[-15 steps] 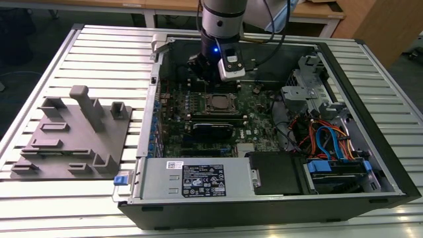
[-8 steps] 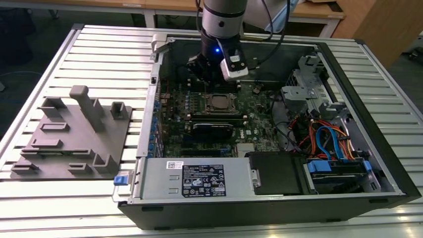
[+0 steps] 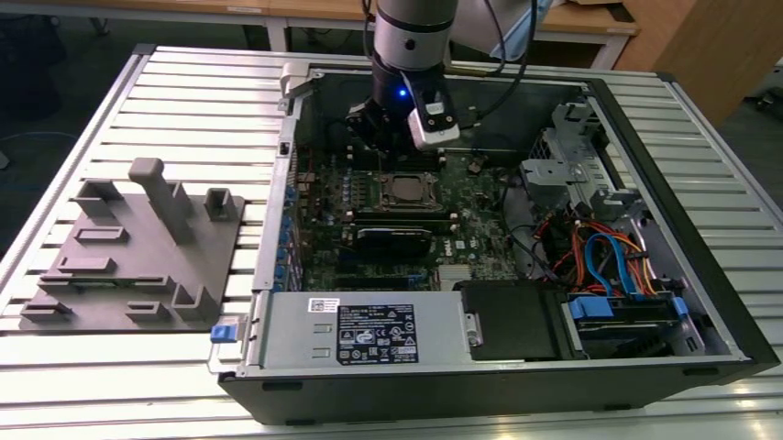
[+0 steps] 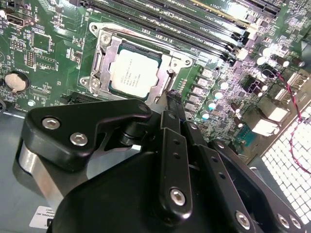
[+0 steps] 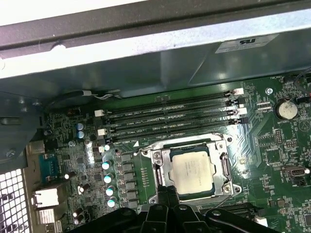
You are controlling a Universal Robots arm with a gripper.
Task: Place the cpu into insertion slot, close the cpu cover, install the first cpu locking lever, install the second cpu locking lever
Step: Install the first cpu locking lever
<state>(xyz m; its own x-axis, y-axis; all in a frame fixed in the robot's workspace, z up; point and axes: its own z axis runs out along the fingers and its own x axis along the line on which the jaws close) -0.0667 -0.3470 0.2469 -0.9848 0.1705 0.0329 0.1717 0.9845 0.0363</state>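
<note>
The cpu lies flat in the insertion slot on the green board, silvery top up. The cpu cover, a silver frame, lies down around the chip's edges. In the first wrist view the cpu sits inside the cover, with thin metal levers along the socket's sides. My gripper hangs just beside one edge of the socket, fingers together and nothing visible between them. In the exterior view the gripper is just beyond the insertion slot, inside the open computer case.
Long black memory slots run beside the socket. A black card lies nearer the case front, with the power supply beyond it. Coloured cables fill the exterior view's right. A grey fixture plate stands at its left.
</note>
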